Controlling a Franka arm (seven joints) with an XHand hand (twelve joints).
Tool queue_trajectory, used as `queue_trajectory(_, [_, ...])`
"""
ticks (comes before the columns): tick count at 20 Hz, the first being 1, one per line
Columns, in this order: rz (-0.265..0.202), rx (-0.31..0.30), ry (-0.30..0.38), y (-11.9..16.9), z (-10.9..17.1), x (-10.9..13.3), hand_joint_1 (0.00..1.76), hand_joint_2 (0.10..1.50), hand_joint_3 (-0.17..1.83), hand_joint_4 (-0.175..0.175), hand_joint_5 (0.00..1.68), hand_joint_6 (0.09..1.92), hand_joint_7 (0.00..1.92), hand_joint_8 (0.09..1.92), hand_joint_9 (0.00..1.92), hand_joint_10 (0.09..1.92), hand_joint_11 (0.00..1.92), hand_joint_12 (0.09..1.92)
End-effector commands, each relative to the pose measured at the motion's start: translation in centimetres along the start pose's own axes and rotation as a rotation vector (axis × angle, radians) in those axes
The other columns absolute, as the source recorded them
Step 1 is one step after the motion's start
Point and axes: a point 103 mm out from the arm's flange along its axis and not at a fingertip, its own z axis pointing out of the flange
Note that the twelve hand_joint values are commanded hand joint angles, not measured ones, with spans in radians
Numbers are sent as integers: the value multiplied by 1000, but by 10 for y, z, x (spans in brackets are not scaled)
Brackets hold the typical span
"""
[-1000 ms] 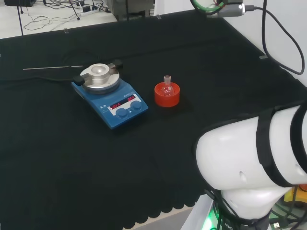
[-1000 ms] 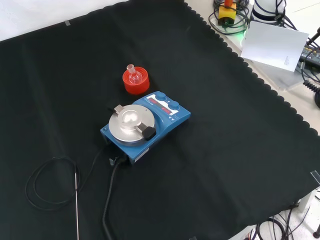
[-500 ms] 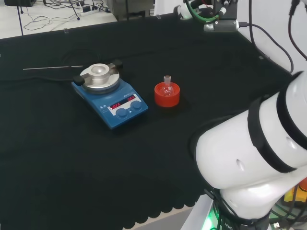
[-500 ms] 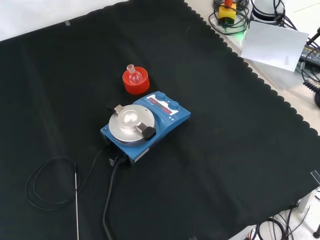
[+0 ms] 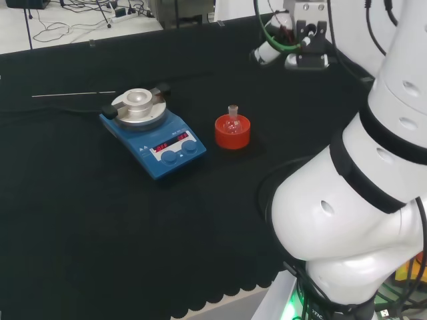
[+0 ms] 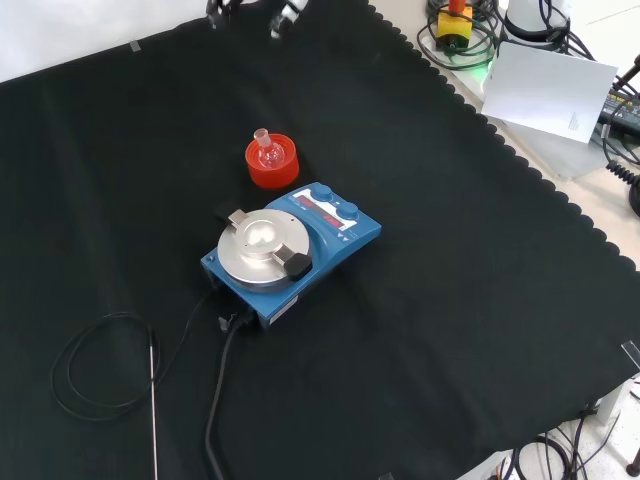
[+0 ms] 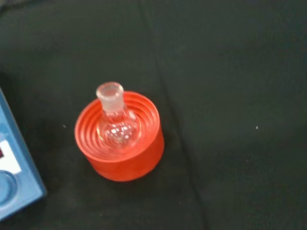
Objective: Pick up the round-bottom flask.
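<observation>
Round-bottom flask (image 7: 116,125): upright in red ribbed stand (image 7: 120,143), untouched. Approach step; next I lower the hand (image 5: 270,50) onto its neck. Finger state: I cannot tell.

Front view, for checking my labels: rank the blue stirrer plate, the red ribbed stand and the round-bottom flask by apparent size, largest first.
1. Blue stirrer plate
2. Red ribbed stand
3. Round-bottom flask, sitting in the stand

All three stand close together, so camera distance hardly matters.

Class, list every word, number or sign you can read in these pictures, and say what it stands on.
Nothing can be read.
Red digits on the stirrer display: too blurred to read.
Small print on the paper sheet: too small to read.
No marks seen on the flask or the red stand.
</observation>
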Motion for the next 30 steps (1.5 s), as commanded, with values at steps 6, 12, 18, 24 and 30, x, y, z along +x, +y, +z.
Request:
queue_trajectory(6, [47,17,45,57,72,26,789,723,601,3,476,87,181,601,309,656,9,1423])
queue_trajectory(12, [47,49,65,75,95,31,804,683,637,-1,490,87,194,616,328,665,31,1419])
queue_trajectory(18, [37,44,42,88,110,34,816,673,641,-9,503,87,201,623,338,669,20,1416])
queue_trajectory(24, [22,60,46,90,123,38,847,657,643,-20,539,87,222,640,367,678,16,1418])
queue_trajectory(30, [10,65,44,88,126,40,858,648,653,-23,601,87,229,647,380,677,19,1417])
